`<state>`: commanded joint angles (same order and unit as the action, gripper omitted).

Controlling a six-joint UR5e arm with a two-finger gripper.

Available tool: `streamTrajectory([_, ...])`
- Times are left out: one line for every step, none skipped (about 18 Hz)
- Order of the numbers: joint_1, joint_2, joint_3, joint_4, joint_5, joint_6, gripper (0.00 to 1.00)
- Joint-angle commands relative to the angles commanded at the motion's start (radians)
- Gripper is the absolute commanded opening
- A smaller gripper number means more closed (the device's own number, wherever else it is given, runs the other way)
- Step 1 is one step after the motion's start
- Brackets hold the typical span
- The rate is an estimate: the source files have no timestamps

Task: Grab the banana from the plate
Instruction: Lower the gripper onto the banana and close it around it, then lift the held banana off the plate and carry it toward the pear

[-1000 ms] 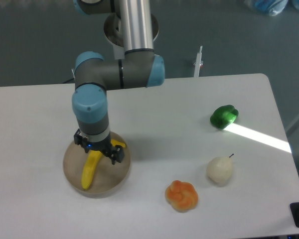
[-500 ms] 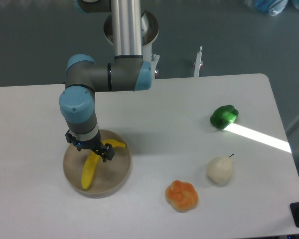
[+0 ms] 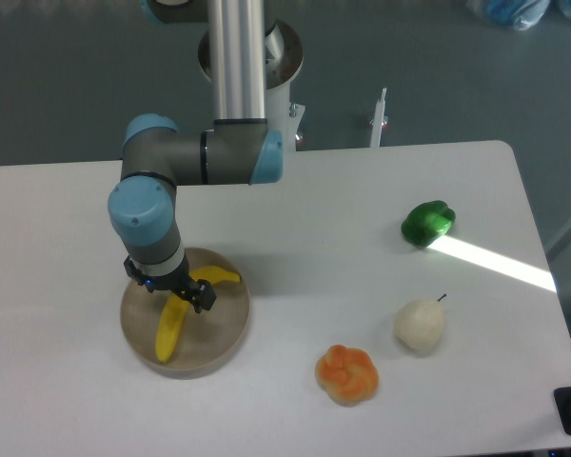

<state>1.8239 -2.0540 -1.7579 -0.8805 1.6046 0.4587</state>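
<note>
Tan plate holds yellow banana; gripper low over banana, jaws open.

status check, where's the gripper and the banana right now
Gripper low over the plate, at the banana's middle; jaws open. Banana lies flat on the plate. Nothing in the way.

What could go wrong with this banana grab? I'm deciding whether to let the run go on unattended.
1. The gripper sits over the bend of the banana, with most of its length on one side; if grasped there, it may tilt or slip when lifted.
2. The fingers are close above the plate; going lower could press on it or drag it.
3. The top view doesn't show how low the jaws reach, so whether they straddle the banana cannot be confirmed.
</note>
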Motion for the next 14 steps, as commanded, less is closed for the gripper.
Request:
streamTrajectory([-0.002,-0.003,0.0,0.0,0.002,0.0,1.0])
streamTrajectory([-0.002,-0.008,0.002,0.002,0.002,0.0,1.0])
streamTrajectory([-0.002,-0.009,0.002,0.002,0.002,0.002,1.0])
streamTrajectory([-0.002,-0.012,0.003,0.003,0.002,0.002,0.97])
streamTrajectory([-0.002,-0.012,0.002,0.003,0.003,0.002,0.8])
streamTrajectory([-0.002,-0.012,0.003,0.003,0.002,0.005,0.62])
streamTrajectory([-0.002,-0.012,0.002,0.003,0.002,0.006,0.46])
streamTrajectory([-0.002,-0.011,0.003,0.003,0.0,0.009,0.37])
streamTrajectory([-0.002,-0.011,0.003,0.003,0.0,0.012,0.34])
streamTrajectory([-0.002,-0.009,0.003,0.003,0.0,0.011,0.34])
streamTrajectory([-0.002,-0.009,0.002,0.003,0.0,0.011,0.34])
streamTrajectory([-0.003,-0.009,0.0,0.003,0.0,0.011,0.34])
streamTrajectory([-0.002,-0.009,0.0,0.003,0.0,0.011,0.34])
streamTrajectory([-0.002,-0.008,-0.002,0.003,0.0,0.012,0.33])
